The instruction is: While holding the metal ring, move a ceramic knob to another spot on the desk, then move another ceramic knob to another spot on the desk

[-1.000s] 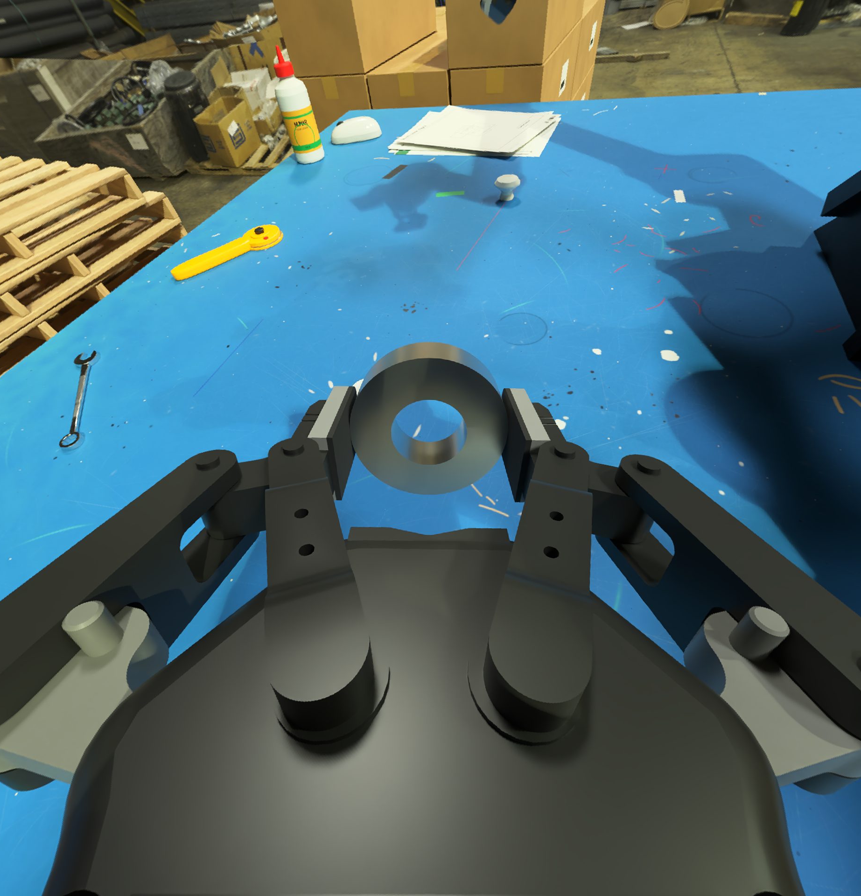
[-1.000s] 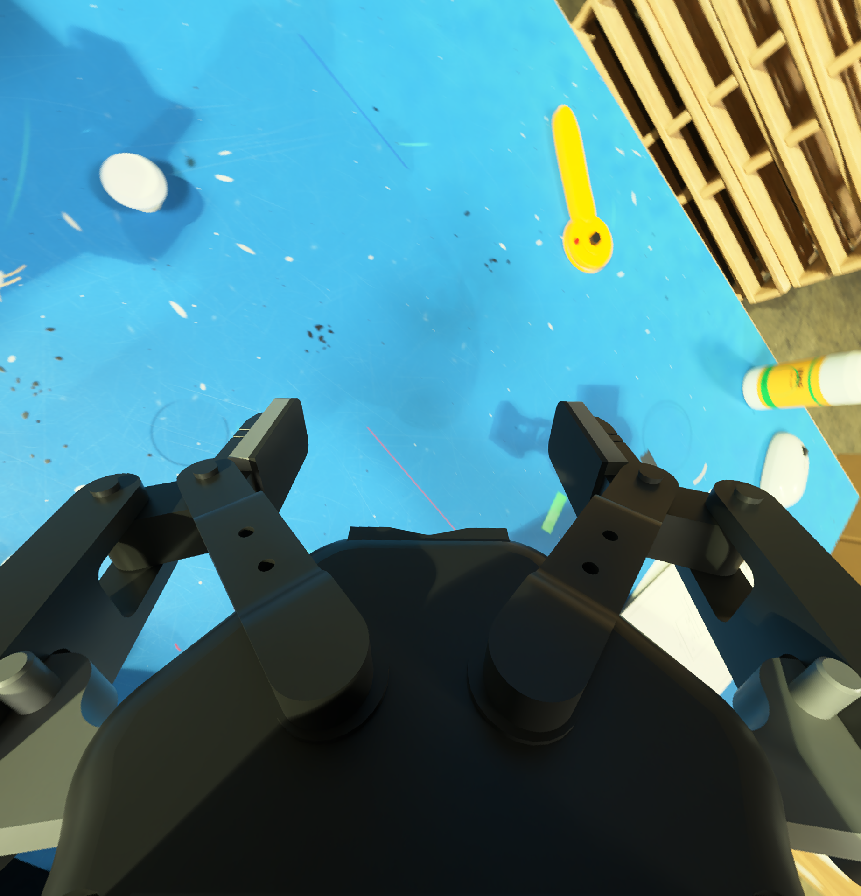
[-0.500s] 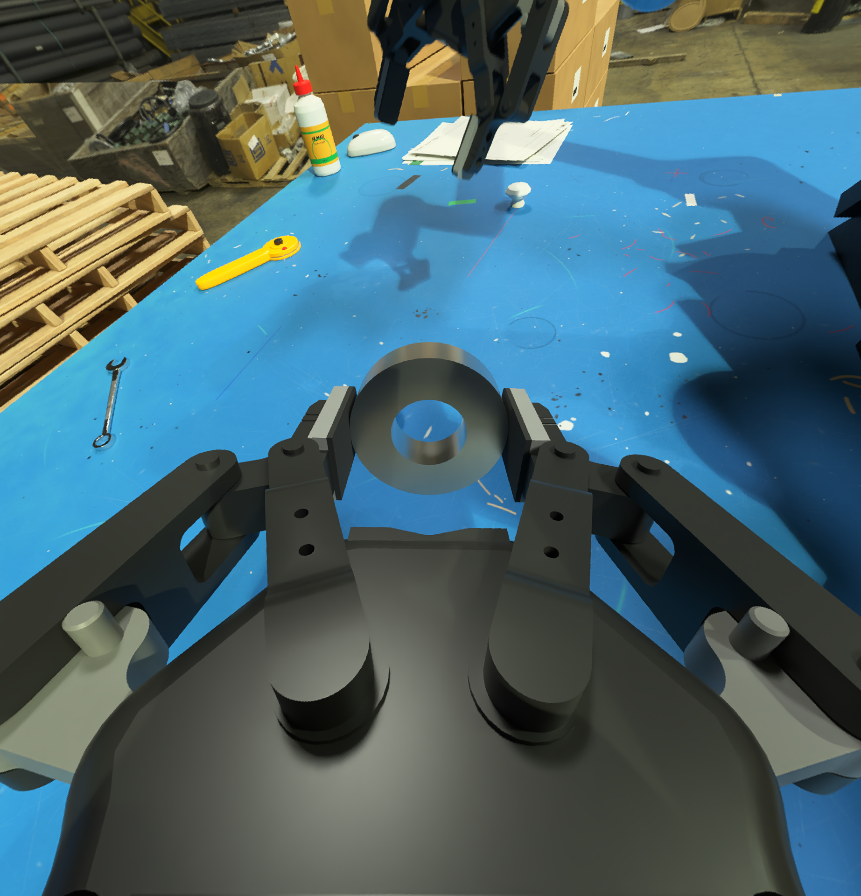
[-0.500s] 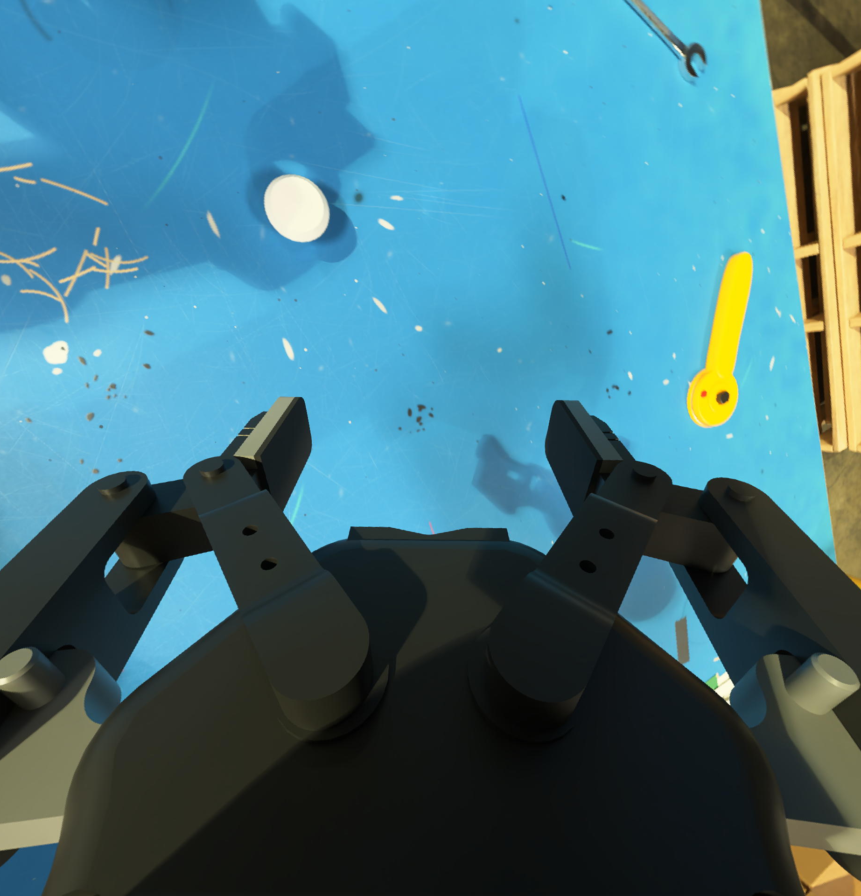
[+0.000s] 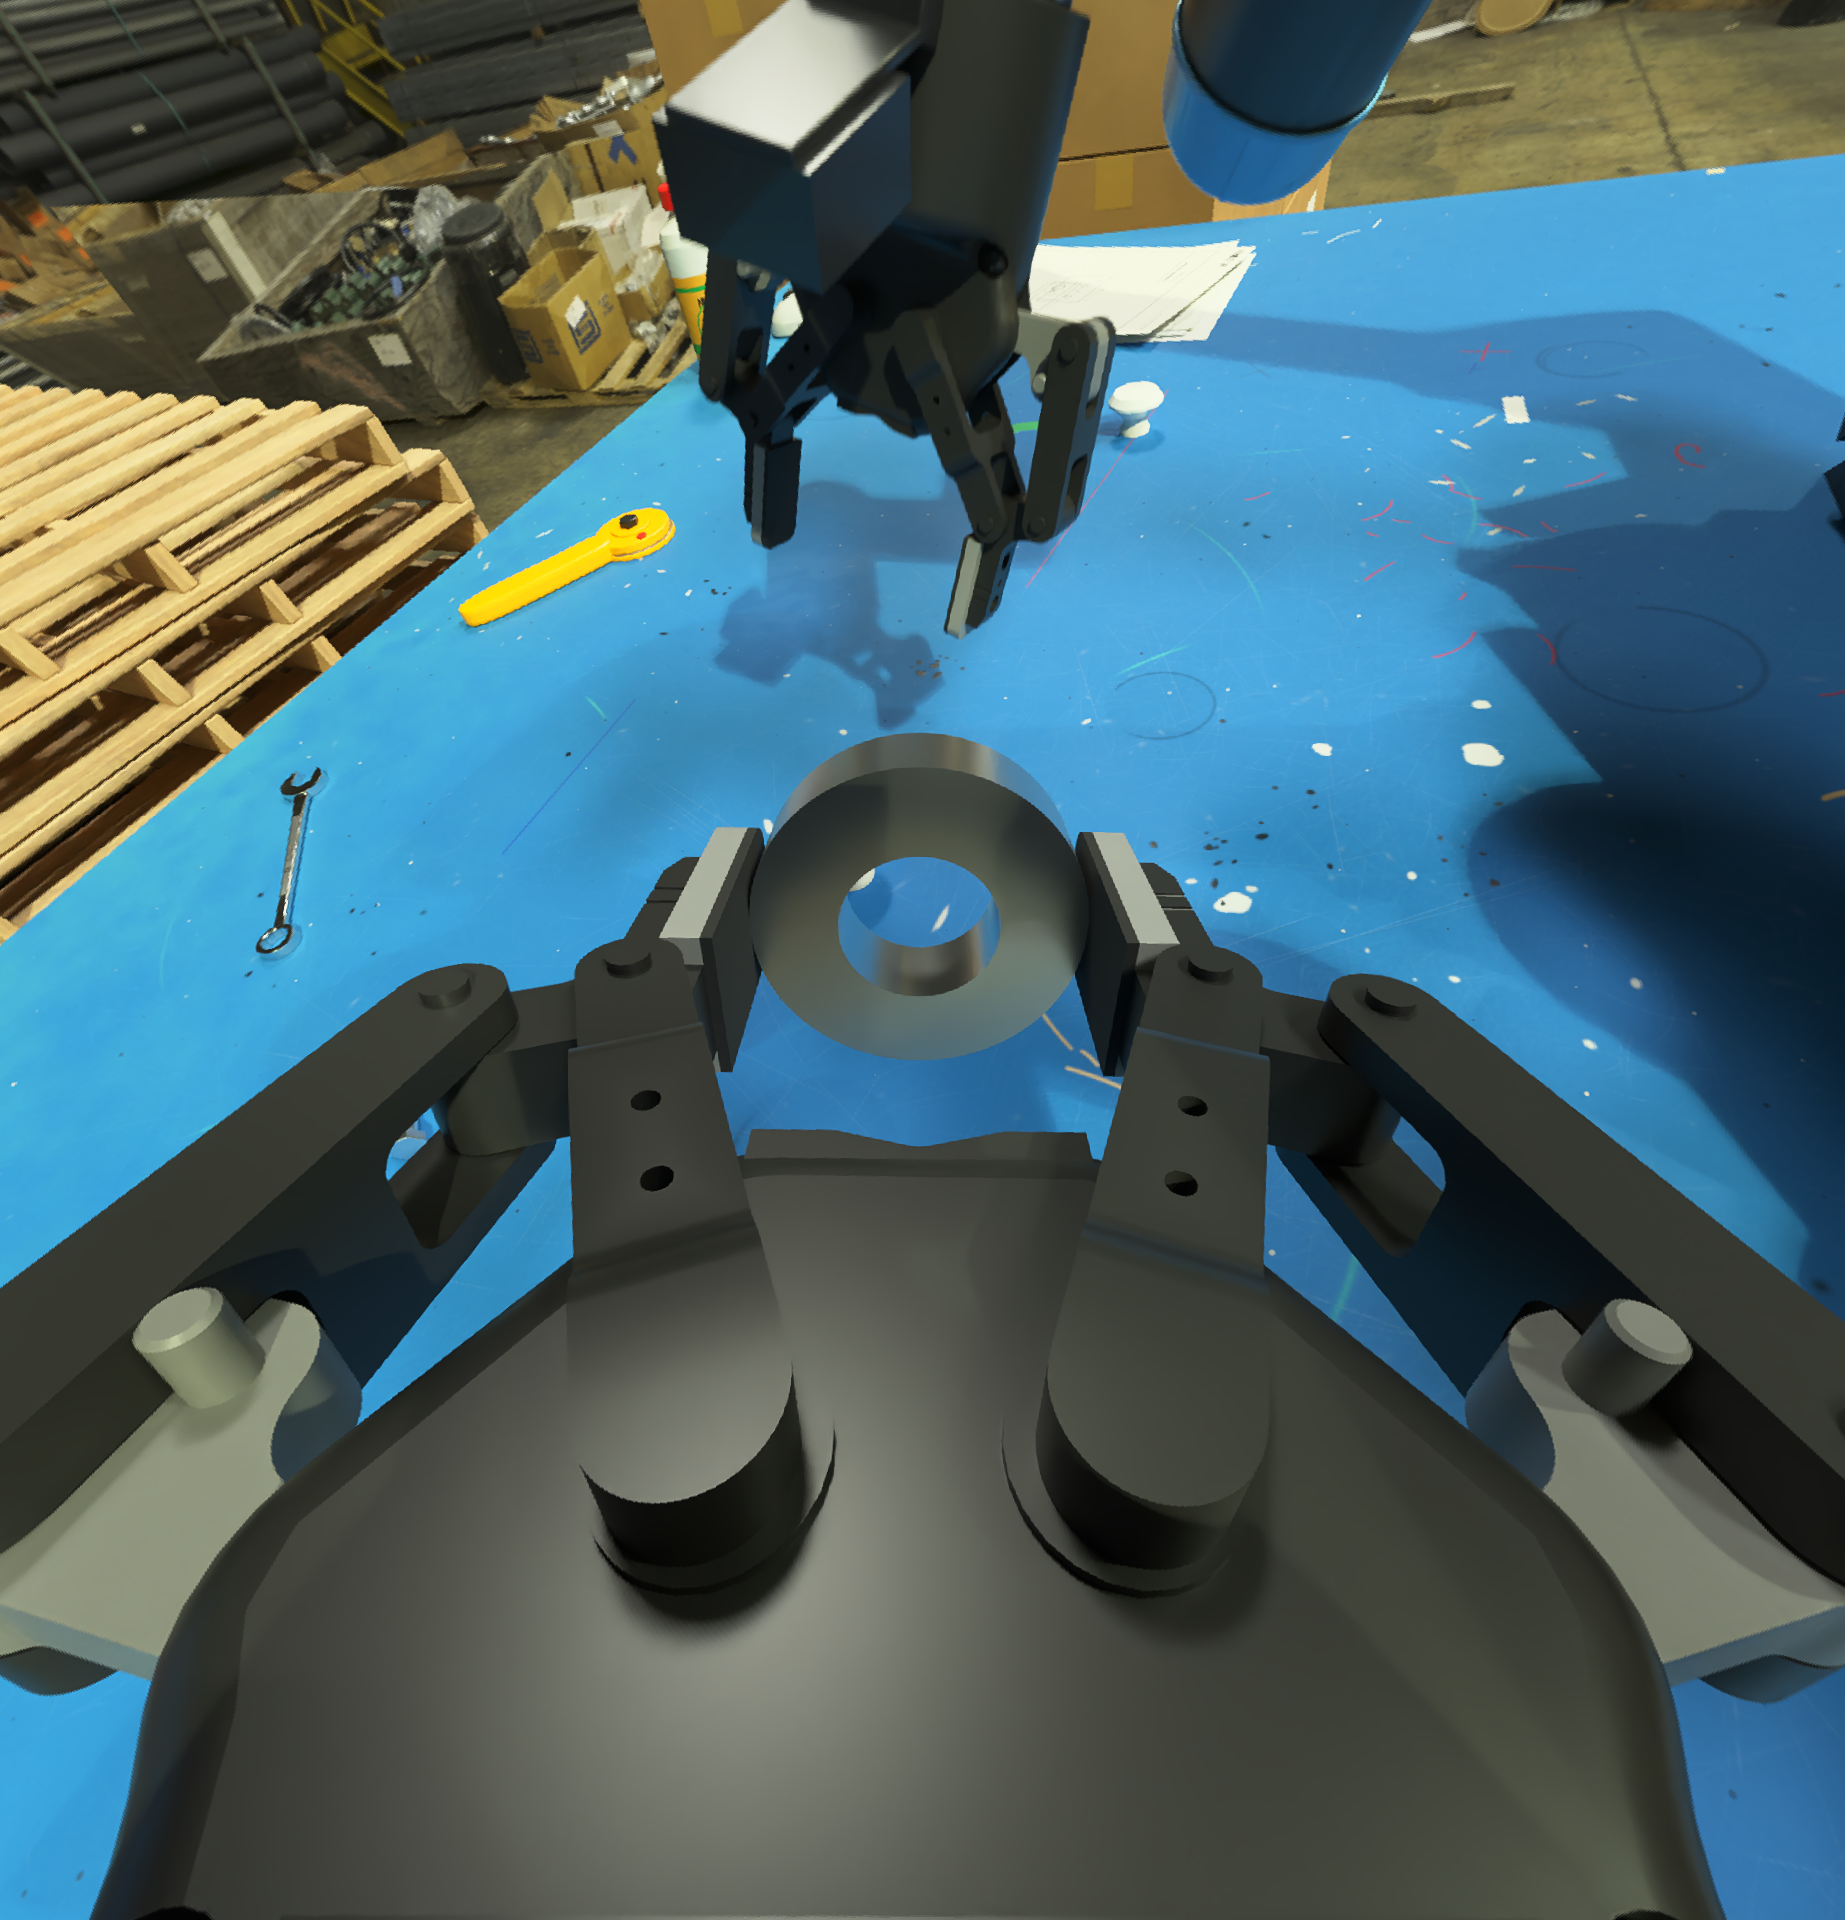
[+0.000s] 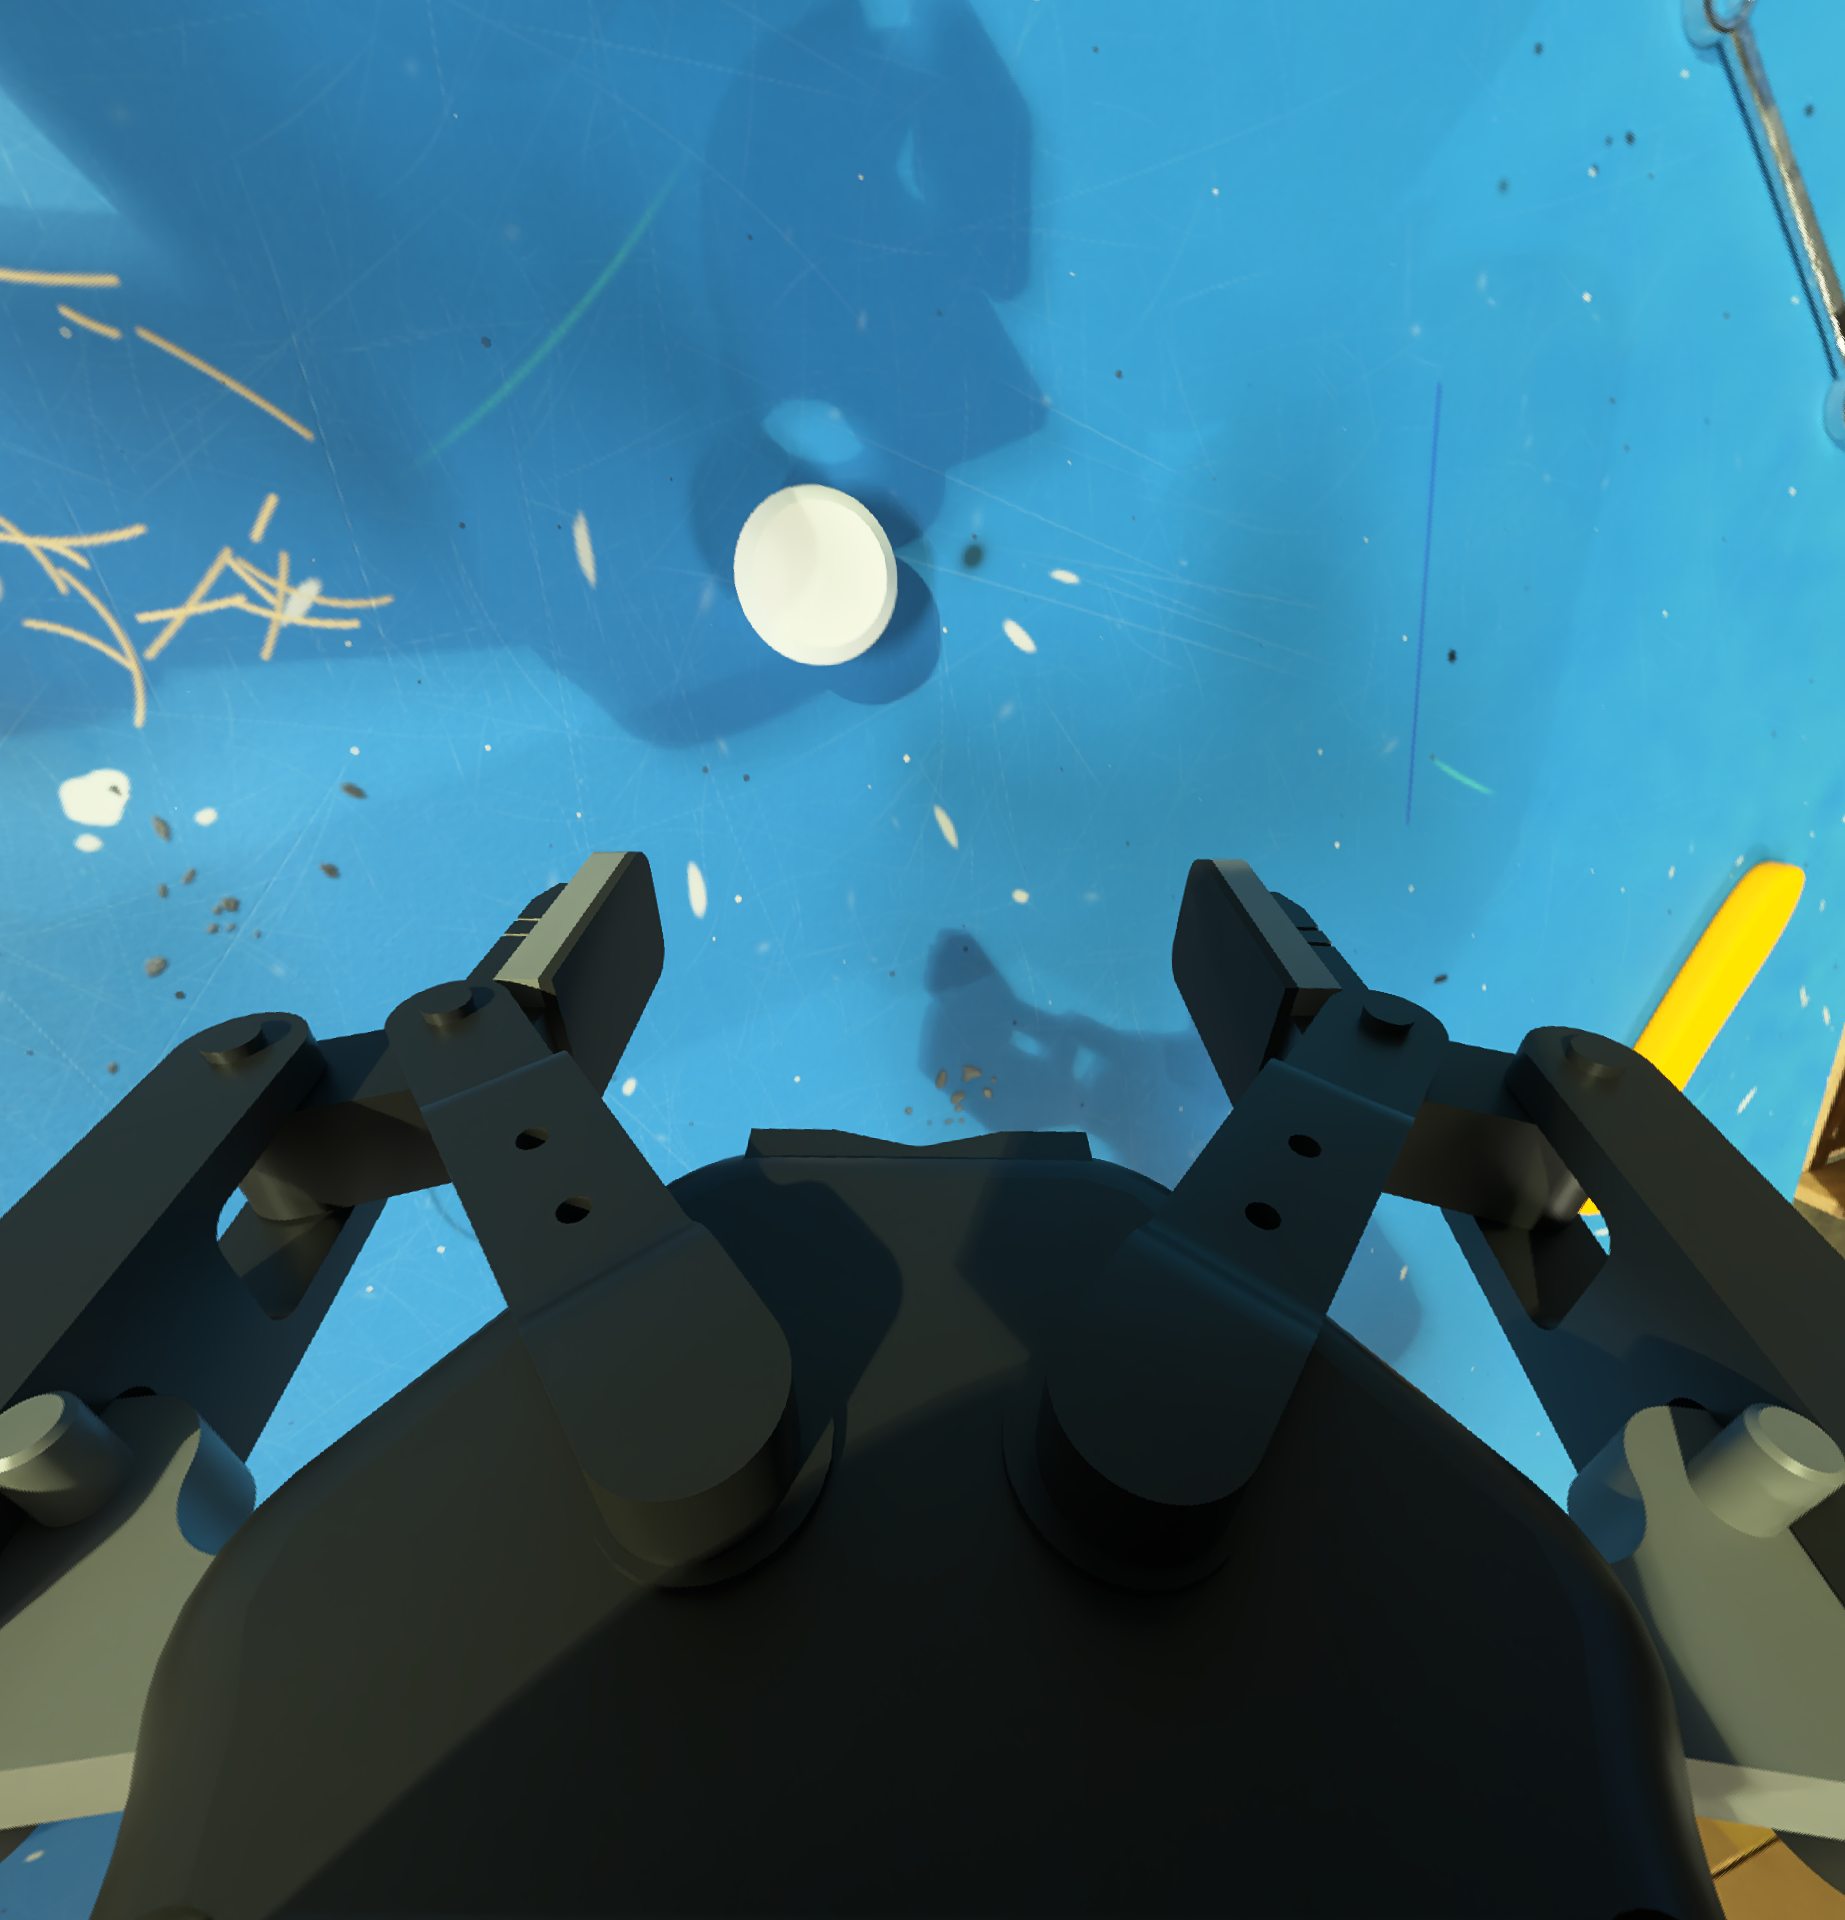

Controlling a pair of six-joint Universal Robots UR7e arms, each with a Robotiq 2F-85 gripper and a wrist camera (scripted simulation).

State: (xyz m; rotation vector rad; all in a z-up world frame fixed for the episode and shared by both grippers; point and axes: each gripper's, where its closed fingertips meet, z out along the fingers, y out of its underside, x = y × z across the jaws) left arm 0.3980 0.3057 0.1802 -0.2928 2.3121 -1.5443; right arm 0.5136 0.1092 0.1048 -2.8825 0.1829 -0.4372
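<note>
Left gripper [image 5: 919, 914] clamped on the ring [image 5: 919, 896], held clear above the table [image 5: 1417, 582]. Right gripper [image 6: 918, 940] spread wide and empty, hanging above the table with a white knob [image 6: 814, 574] standing ahead of the fingertips, well short of the gap. Best done by advancing until the knob sits centred between the fingers, then descending straight (round cap, so grip low under the rim). Second knob [image 5: 1136, 403] beyond the right gripper, untouched.

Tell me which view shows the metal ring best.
The left wrist view: the metal ring sits centred and close, clamped between the left tool's fingers, its hole facing the camera. The right wrist view does not show the ring at all.
</note>
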